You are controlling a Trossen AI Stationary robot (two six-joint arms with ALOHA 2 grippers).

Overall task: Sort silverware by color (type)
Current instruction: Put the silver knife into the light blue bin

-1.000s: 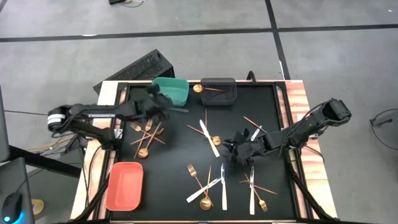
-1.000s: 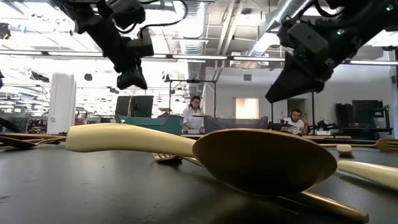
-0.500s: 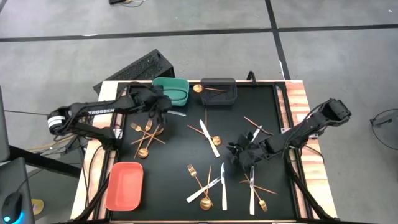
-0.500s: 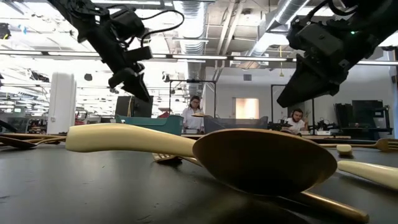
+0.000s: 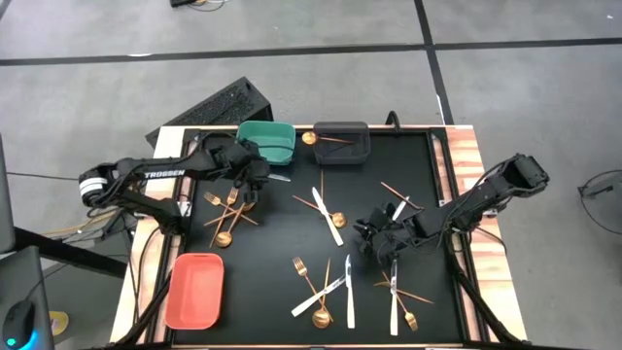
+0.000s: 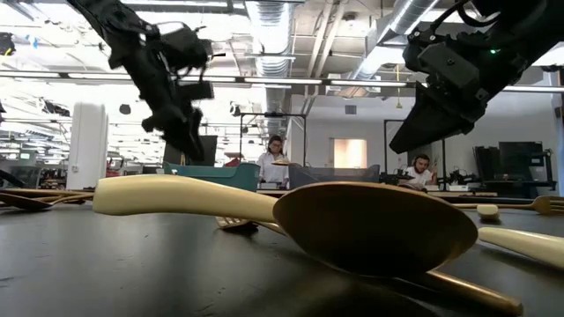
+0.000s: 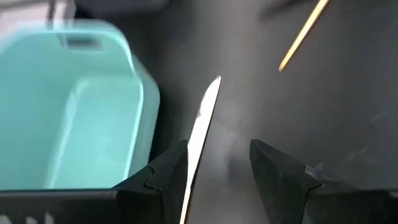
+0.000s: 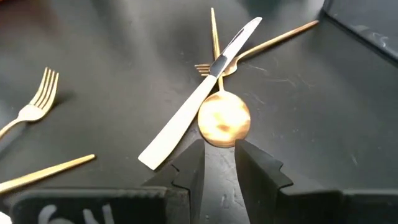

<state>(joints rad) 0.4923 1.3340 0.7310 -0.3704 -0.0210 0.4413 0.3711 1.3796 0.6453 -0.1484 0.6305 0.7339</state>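
Reaching beside the teal bin [image 5: 269, 142], my left gripper [image 7: 217, 165] spreads apart, white knife [image 7: 200, 134] grazing one finger.

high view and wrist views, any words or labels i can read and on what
"TROSSEN": white letters along the dark left arm, high view.
Pale marks on the right wrist's black housing: cut off, unreadable.
Marks at the left wrist's dark housing edge: unreadable.
Nothing else carries text.

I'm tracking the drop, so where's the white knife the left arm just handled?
In the high view the white knife lies on the black mat just outside the teal bin, by the left tool, not inside the bin.
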